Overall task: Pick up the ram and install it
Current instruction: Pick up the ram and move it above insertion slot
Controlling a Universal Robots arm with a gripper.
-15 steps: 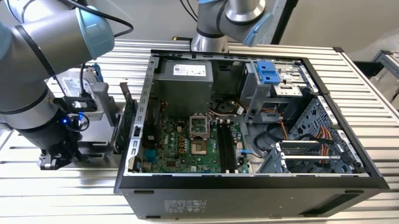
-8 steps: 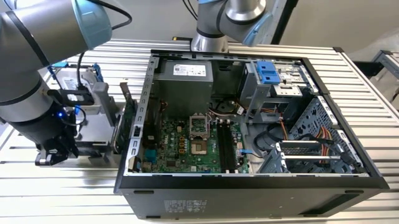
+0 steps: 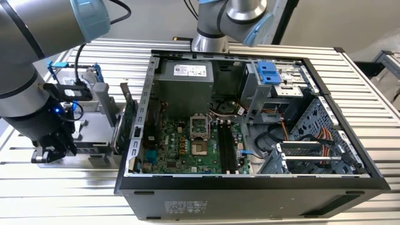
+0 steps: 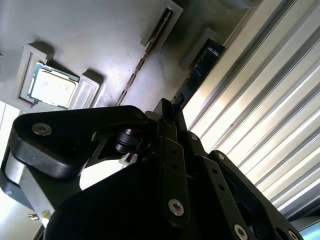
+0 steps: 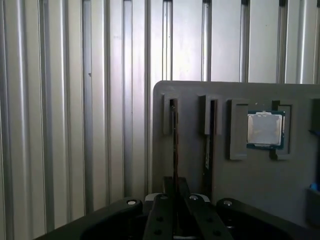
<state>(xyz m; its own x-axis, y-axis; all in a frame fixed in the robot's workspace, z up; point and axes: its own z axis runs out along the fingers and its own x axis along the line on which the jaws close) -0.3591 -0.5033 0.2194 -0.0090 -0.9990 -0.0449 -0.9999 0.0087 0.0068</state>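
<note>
**Black claw (image 5: 175, 181) on the thin dark blue-green ram (image 4: 202, 64)**

Ram's standing on edge in the end slot of the grey plastic tray (image 5: 200, 92), on the ribbed metal tabletop (image 5: 75, 125). I've got the claw at about its middle. It's clamped. Square silver processor chip (image 5: 265, 129) sits further along the tray. Open black PC case (image 3: 250, 185) is just beside it, on the exterior view's right.

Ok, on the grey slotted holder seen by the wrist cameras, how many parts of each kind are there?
Thin circuit boards standing on edge in slots: 2 (the dark blue-green ram stick by the holder's edge, and a second thin board in the next slot)
Square silver-topped processor chip lying flat in its recess: 1
Total on the grey slotted holder: 3
</note>
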